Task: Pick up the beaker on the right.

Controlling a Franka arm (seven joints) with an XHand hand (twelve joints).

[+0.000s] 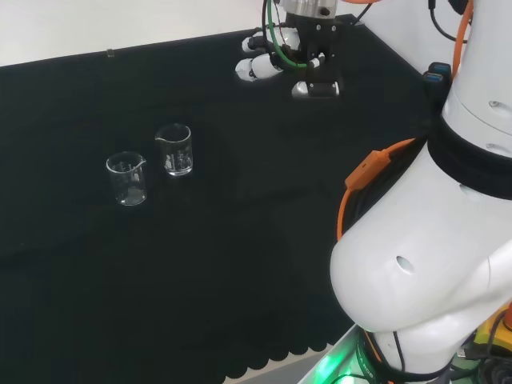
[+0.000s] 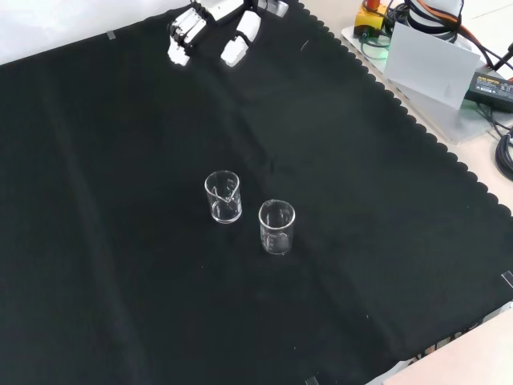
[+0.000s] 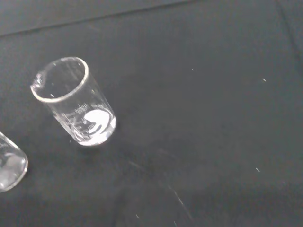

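Two clear glass beakers stand upright and close together on the black cloth. In the head view the right-hand beaker [image 1: 175,150] is a little farther off than the left-hand beaker [image 1: 128,178]. In the front view these are the upper beaker [image 2: 224,196] and the lower beaker [image 2: 277,227]. The hand [image 1: 264,62] hovers far from both, near the cloth's back edge, with relaxed fingers and nothing in it. From the front, the hand [image 2: 210,28] is at the top of the view. The wrist view holds one whole beaker [image 3: 75,107] and the edge of a second beaker [image 3: 9,163].
The arm's white links [image 1: 436,240] stand at the head view's right. Beyond the cloth's scalloped edge, a grey panel [image 2: 429,58] and cables lie at the front view's top right. Bare black cloth [image 2: 120,241] lies all round the beakers.
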